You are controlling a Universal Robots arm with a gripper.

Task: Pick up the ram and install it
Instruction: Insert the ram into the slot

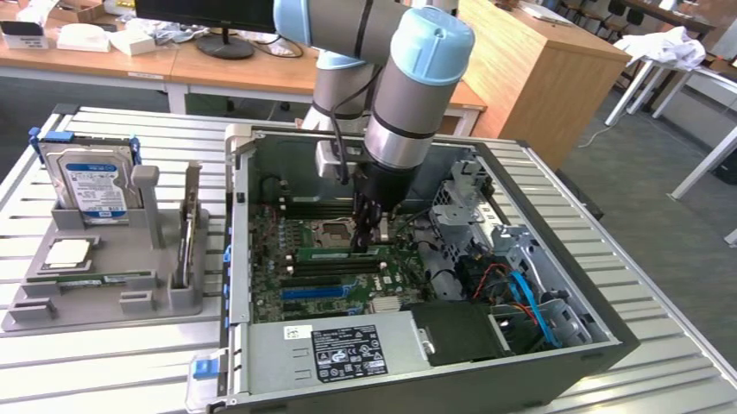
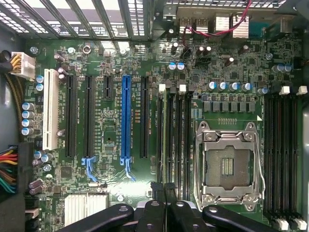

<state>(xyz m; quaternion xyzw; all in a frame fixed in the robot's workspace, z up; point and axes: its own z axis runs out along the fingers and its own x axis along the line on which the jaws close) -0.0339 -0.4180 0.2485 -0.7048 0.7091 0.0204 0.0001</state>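
A lab: wooden desks (image 1: 230,69), a monitor (image 1: 202,13), an open computer (image 1: 461,384) on a slatted table (image 1: 116,362).

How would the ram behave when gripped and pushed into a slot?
The ram is a thin, flat green board, so probably light and fairly stiff, yet it might flex under uneven pushing. It stands on its narrow edge at the gripper, so it could tip sideways if unseated.

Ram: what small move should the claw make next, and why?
Probably a short, straight push down. In the exterior view the claw is down at the ram, which lies along a slot beside the empty processor socket and seems to stand above the neighbouring slots.
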